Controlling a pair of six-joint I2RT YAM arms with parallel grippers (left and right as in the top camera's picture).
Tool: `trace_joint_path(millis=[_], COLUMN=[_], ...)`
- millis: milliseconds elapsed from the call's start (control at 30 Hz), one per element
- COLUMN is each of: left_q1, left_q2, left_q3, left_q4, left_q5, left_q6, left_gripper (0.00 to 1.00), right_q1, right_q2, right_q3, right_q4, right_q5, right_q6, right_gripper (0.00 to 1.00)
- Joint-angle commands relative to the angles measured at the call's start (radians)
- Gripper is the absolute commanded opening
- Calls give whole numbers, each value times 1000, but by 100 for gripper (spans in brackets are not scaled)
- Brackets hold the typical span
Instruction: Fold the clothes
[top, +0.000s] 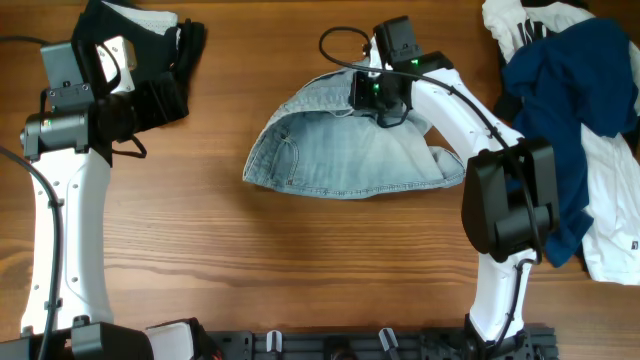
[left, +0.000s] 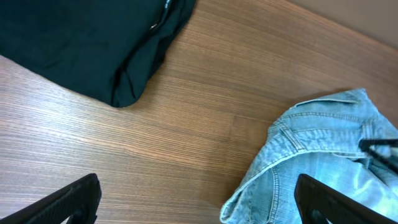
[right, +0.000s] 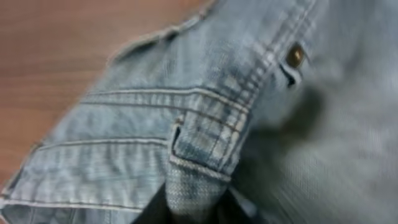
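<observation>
The light-blue denim shorts (top: 350, 150) lie crumpled mid-table, waistband toward the far side. My right gripper (top: 375, 90) is at that far edge. In the right wrist view it (right: 193, 208) is shut on a fold of denim (right: 199, 143) by a belt loop and rivet. My left gripper (top: 150, 100) hovers at the far left beside a folded black garment (top: 150, 45). In the left wrist view its fingers (left: 68, 202) stand wide apart over bare wood, with the black garment (left: 81, 43) ahead on the left and the shorts (left: 323, 155) on the right.
A heap of navy-blue (top: 570, 90) and white (top: 610, 200) garments fills the table's right side, close to the right arm. A white piece (top: 150, 18) shows under the black garment. The arm bases stand along the near edge.
</observation>
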Motion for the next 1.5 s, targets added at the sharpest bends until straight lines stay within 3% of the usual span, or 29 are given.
trace_joint_path(millis=[0,100,200,367,500,533,567,700,833,933,1033,1167,1467], left_q1=[-3,-4,-3,-2,2,2,2,2,-24,-113,-214,-304,-312], left_q2=[8,8,8,8,8,8,8,8,8,26,90,222,445], left_q3=[18,18,18,18,18,18,18,18,18,18,18,18,18], left_q4=[0,7,11,12,12,11,10,3,1,1,18,67,101], left_q5=[-31,-31,-82,-106,-108,-108,-108,-79,50,69,68,65,57], left_q6=[23,23,23,23,23,23,23,23,23,23,23,22,19], left_gripper=[100,100,100,100,100,100,100,100,100,100,100,100,100], right_q1=[26,72,146,280,342,343,333,246,35,-151,-269,-324,-328], right_q2=[8,8,13,57,66,60,46,-41,-156,-177,-146,-81,68], right_q3=[35,127,144,143,145,154,175,269,309,305,251,184,170], right_q4=[88,134,254,402,436,429,401,173,-84,-229,-256,-247,-244], right_q5=[-101,-91,-40,1,0,-16,-52,-66,-46,-34,-98,-121,-135], right_q6=[-2,-13,37,126,113,93,68,-58,-190,-246,-307,-349,-376], right_gripper=[5,6,18,19,24,51,100,100,100,100,100,100,97])
